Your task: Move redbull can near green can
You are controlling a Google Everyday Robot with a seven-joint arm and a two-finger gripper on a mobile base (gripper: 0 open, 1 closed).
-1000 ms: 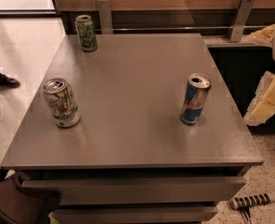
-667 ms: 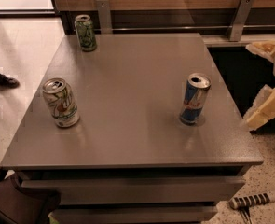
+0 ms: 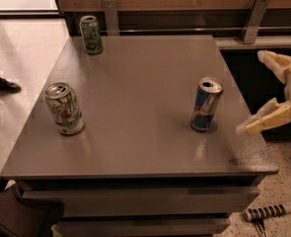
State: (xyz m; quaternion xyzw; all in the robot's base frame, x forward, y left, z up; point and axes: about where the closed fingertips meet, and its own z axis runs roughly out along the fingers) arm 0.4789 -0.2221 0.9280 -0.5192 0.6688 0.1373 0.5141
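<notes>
Shoes (image 3: 4, 84): a bystander's, on the floor off the table's left side, clear of the work.
White can (image 3: 64, 108): upright near the left edge of the table (image 3: 135, 147); not part of this job.
Green can (image 3: 90, 34): upright at the far left corner, the spot to aim for.
Redbull can (image 3: 206, 104): upright on the right side, well apart from the green can, untouched.
Gripper (image 3: 252, 92): hangs just off the table's right edge, near the redbull can but not touching it; jaws spread wide, holding nothing.
Step in hand: the approach for the grasp, I'd say.
Doing it well: come in level from the right so the jaws straddle the slim can about mid-height. Close squarely so it doesn't tip, lift, then cross to the far left corner, keeping away from the white can. Set it down just beside the green can without bumping it.
</notes>
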